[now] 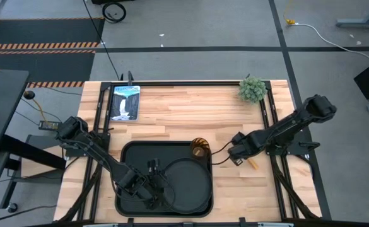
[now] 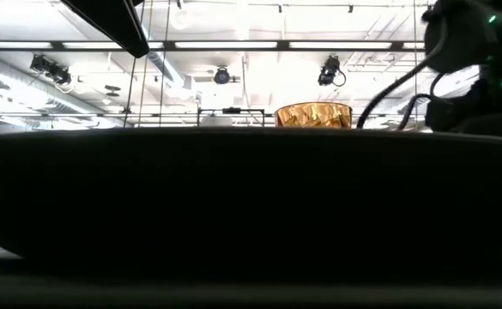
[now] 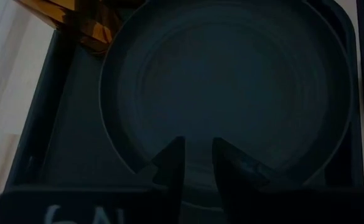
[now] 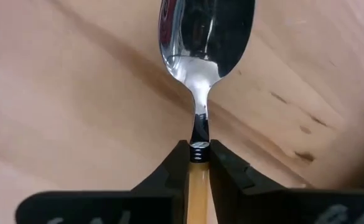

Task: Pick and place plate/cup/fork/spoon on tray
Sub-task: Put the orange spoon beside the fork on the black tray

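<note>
The black tray (image 1: 134, 157) lies at the table's near middle. The round black plate (image 1: 193, 189) lies flat in its right half and also shows in the left wrist view (image 3: 231, 81). The amber cup (image 1: 199, 149) stands at the tray's far right corner. My left gripper (image 3: 198, 155) hovers over the plate's left rim with only a narrow gap between its fingers, and nothing shows between them. My right gripper (image 1: 236, 154) is over the bare wood right of the tray, shut on the spoon (image 4: 206, 37). The fork is not in view. My right gripper pinches the spoon between its two fingers at the top of the orange handle (image 4: 198, 171), right behind the silver neck. The fingers come slanting from the table's right and lie along the spoon. The bowl (image 4: 208, 43) points ahead of the fingertips, and the handle's free end (image 1: 252, 164) sticks out behind.
A small green plant (image 1: 252, 89) stands at the far right and a picture card (image 1: 125, 102) lies at the far left. The tray's wall (image 2: 251, 215) blocks most of the low view; only the cup's top (image 2: 313, 115) shows above it. Bare wood lies between tray and plant.
</note>
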Robot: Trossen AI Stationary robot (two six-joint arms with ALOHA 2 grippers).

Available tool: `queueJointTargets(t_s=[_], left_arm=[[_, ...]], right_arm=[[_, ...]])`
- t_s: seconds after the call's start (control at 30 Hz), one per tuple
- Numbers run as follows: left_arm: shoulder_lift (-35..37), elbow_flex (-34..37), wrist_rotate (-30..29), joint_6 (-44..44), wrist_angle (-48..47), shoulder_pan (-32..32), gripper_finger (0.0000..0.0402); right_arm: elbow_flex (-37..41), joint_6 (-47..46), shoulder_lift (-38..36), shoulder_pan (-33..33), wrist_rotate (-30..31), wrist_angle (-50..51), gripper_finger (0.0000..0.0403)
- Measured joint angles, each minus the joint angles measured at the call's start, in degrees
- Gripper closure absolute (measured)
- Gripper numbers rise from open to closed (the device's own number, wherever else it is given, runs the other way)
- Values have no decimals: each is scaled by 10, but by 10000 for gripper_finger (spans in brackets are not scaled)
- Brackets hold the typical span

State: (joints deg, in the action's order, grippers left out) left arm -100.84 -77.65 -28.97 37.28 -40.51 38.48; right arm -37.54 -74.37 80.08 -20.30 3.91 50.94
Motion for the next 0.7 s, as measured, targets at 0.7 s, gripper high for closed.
queueJointTargets(t_s=[0.7], left_arm=[[0,0,-134,-5,148,-8,244]], right_arm=[[-101,233,-98,-209,271,-254,358]])
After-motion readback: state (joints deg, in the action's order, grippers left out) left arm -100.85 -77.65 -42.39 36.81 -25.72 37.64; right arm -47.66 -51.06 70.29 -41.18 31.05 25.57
